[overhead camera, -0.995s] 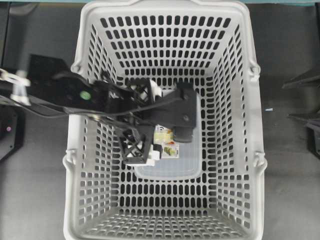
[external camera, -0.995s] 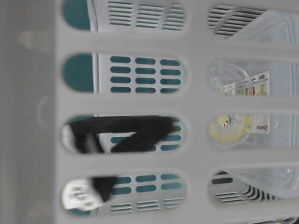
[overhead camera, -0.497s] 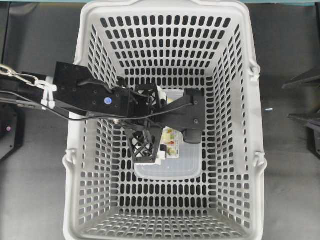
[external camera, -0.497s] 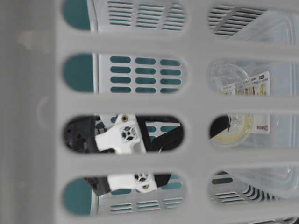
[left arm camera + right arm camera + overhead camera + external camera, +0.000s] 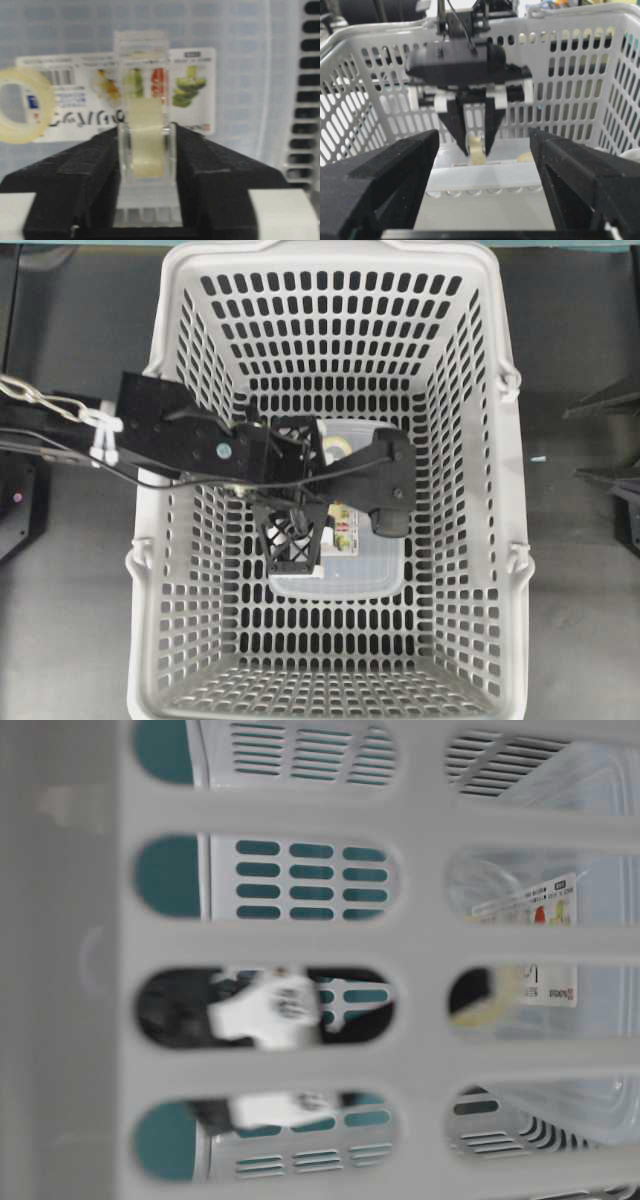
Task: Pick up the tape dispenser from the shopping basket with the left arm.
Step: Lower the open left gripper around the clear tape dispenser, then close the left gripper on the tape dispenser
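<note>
Grey slotted shopping basket [image 5: 180,370] fills my overhead view, left arm [image 5: 170,435] reaching in over its left wall. On the left wrist cam, left gripper [image 5: 146,150] is closed on the tape dispenser [image 5: 145,145]: both black fingers [image 5: 85,170] press the clear plastic sides, pale yellow tape visible between them. Right wrist view confirms it: dispenser [image 5: 475,146] pinched at the fingertips, above the clear lidded container [image 5: 485,175] on the basket floor. That container [image 5: 375,570] carries a colourful label [image 5: 192,80], and a loose pale tape ring [image 5: 22,105] sits at the left of the wrist view. Right gripper [image 5: 485,170] is outside the basket facing it, jaws spread wide, holding nothing. Table-level view is blurred; white and black gripper parts, pale yellow tape and the labelled container show through the slots.
</note>
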Robot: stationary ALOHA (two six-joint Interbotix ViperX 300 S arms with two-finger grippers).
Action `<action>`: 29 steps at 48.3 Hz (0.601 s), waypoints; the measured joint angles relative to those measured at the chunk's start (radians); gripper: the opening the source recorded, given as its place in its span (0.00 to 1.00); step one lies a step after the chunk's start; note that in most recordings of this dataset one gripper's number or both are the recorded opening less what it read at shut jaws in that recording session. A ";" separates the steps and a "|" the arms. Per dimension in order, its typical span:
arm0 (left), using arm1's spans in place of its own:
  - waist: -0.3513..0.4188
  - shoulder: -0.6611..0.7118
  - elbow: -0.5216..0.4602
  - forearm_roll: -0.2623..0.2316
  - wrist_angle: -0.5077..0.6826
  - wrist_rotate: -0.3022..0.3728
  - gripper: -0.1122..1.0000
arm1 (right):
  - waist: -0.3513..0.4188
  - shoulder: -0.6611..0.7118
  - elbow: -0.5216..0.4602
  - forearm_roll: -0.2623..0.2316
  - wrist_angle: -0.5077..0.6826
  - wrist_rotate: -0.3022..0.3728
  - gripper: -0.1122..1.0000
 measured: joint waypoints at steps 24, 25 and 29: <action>-0.023 0.000 -0.549 0.000 0.522 -0.005 0.36 | 0.000 -0.012 0.000 0.000 0.002 0.000 0.74; -0.023 0.006 -0.557 0.000 0.534 -0.006 0.35 | 0.000 -0.012 0.000 0.000 0.002 0.000 0.74; -0.023 0.025 -0.569 0.000 0.552 -0.006 0.35 | 0.000 -0.012 -0.002 0.000 0.000 0.000 0.74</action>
